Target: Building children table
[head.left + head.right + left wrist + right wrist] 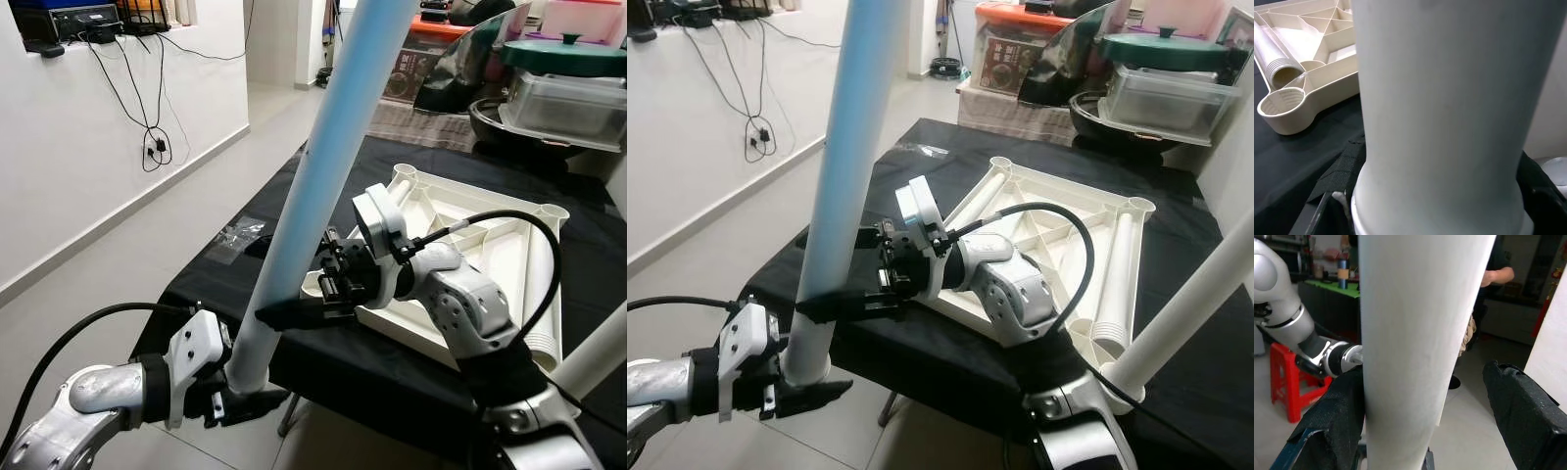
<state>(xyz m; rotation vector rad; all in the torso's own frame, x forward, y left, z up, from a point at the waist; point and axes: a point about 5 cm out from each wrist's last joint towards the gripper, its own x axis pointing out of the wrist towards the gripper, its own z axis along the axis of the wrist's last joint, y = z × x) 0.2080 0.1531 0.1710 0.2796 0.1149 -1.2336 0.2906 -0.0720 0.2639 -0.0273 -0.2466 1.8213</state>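
Observation:
A long pale tube, the table leg (323, 157), rises steeply past the near left corner of the black-covered table. My left gripper (245, 387) is shut on its flared lower end (1449, 122). My right gripper (294, 308) is open around the leg a little higher up; one finger (1337, 431) touches it and the other finger (1528, 416) stands apart. The cream tabletop (534, 255) lies upside down on the cloth, with an empty threaded corner socket (1281, 105) near the leg. Another leg (1112, 284) lies inside it. A third leg (1185, 313) stands slanted at its near right corner.
Pots and a lidded plastic box (563, 98) crowd the back right. A clear bag (235, 235) lies on the table's left edge. Cables (152, 147) hang on the white wall at left. In the right wrist view, a person (1493, 274) stands behind and a red stool (1283, 382) sits on the floor.

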